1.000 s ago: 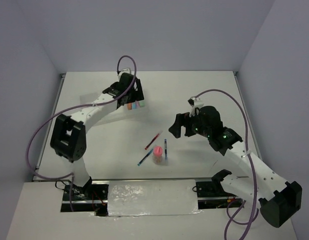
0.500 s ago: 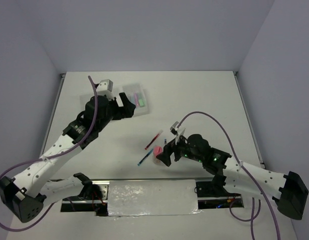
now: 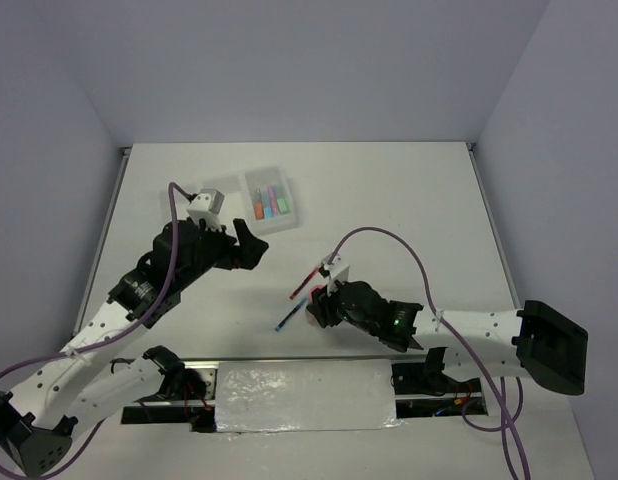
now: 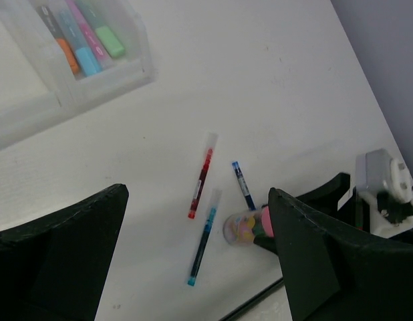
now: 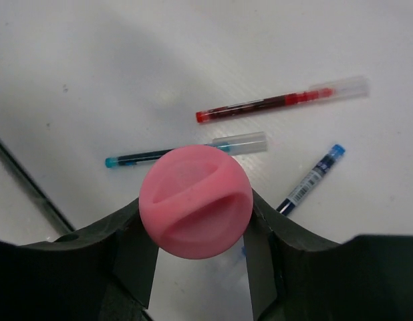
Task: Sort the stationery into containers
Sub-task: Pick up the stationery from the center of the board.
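Note:
My right gripper [image 5: 196, 221] is shut on the pink cap of the small jar [image 5: 196, 200], one finger on each side; in the top view the gripper [image 3: 317, 308] covers it. The jar [image 4: 245, 227] stands on the table among three pens: red [image 4: 202, 175], teal blue [image 4: 203, 237] and dark blue [image 4: 243, 185]. The white tray [image 3: 289, 222] lies at the far side, left of centre; its right compartment holds the orange [image 4: 66, 53], blue [image 4: 86, 61], pink [image 4: 93, 47] and green [image 4: 111, 43] highlighters. My left gripper [image 3: 251, 248] is open and empty, between the tray and the pens.
The table's near edge with a dark rail and a foil-covered strip [image 3: 304, 395] runs just in front of the jar. The left arm's wrist camera [image 3: 207, 203] overlaps the tray's left end. Purple cables loop above both arms.
The left arm pulled back from the tray towards the near side. The right arm swung left and down onto the jar, and its fingers have closed on the pink cap.

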You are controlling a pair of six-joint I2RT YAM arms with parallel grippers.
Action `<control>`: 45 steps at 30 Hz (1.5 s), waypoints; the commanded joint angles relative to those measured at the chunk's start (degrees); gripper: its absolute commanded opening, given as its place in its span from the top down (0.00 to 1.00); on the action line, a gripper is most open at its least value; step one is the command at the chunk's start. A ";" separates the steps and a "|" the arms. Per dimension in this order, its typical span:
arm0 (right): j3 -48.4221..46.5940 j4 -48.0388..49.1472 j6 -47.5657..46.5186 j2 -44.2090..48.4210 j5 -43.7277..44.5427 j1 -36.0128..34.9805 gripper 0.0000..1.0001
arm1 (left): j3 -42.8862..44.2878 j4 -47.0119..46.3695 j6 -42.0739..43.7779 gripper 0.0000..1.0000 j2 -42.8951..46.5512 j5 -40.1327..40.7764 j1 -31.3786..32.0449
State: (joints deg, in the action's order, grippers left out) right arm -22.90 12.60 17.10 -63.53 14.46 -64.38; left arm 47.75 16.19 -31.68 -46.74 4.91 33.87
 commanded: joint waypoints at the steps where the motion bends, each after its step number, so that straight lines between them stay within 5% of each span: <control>1: -1.63 6.19 2.24 1.20 8.13 -1.10 0.58 | -2.65 -3.69 0.39 0.01 -0.02 -7.42 0.23; 3: -0.93 7.08 2.06 2.87 8.40 -1.36 0.81 | -5.64 -5.80 -0.22 0.01 0.51 -10.26 0.58; 5: -1.45 4.73 2.40 6.30 6.82 -1.28 0.87 | -9.14 -10.02 -0.13 0.01 1.65 -14.73 1.37; 12: -17.51 -21.54 8.02 10.79 -15.74 7.49 0.82 | -15.93 -23.82 3.11 0.01 4.38 -25.39 9.80; 13: -18.40 -24.09 9.25 10.62 -26.30 10.30 0.82 | -16.19 -24.44 3.90 0.01 4.55 -25.47 11.73; 20: -18.24 -18.41 11.02 13.78 -47.30 15.60 0.88 | -16.55 -27.35 7.34 0.01 4.21 -26.44 16.05; 32: -19.46 -10.76 13.13 12.55 -52.07 15.60 0.86 | -15.31 -29.54 6.90 0.04 0.42 -29.69 18.43; 37: -19.73 -8.83 12.51 10.88 -49.26 15.60 0.85 | -15.14 -33.41 4.97 0.26 0.07 -33.03 18.60; 41: -20.26 -5.75 13.30 10.35 -49.44 15.51 0.84 | -13.21 -30.44 5.31 0.68 -1.86 -31.03 18.60; 43: -21.05 -6.09 12.70 10.27 -47.61 15.69 0.81 | -11.11 -27.45 6.10 0.98 -3.00 -27.43 18.60; 45: -22.02 -6.54 12.25 10.53 -46.80 17.17 0.79 | -9.70 -22.54 6.37 1.00 -3.62 -19.29 18.52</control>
State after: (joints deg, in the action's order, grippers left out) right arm -40.23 -1.30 29.06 -53.15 -33.61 -47.88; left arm 33.91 -8.27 -26.33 -49.06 -23.59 52.07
